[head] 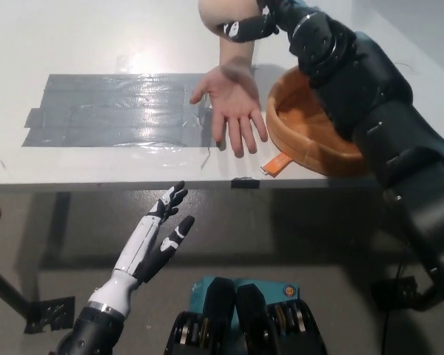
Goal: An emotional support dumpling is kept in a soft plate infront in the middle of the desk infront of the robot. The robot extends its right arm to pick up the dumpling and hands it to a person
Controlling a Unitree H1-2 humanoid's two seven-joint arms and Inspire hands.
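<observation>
My black right arm reaches from the lower right across the orange soft plate (300,144) to the top middle of the head view. Its hand (253,26) is shut on a pale, rounded dumpling (216,12) held above the table at the picture's top edge. Directly below it a person's hand (234,106) lies palm up on the white table, just left of the plate. The arm hides most of the plate; the part of its hollow that shows holds nothing. My white left hand (160,235) rests open below the table's front edge, at the lower left.
A large patch of grey tape (111,111) covers the white table (74,37) left of the person's hand. An orange tag (275,164) sticks out from the plate near the front edge. Dark floor and a table leg lie below.
</observation>
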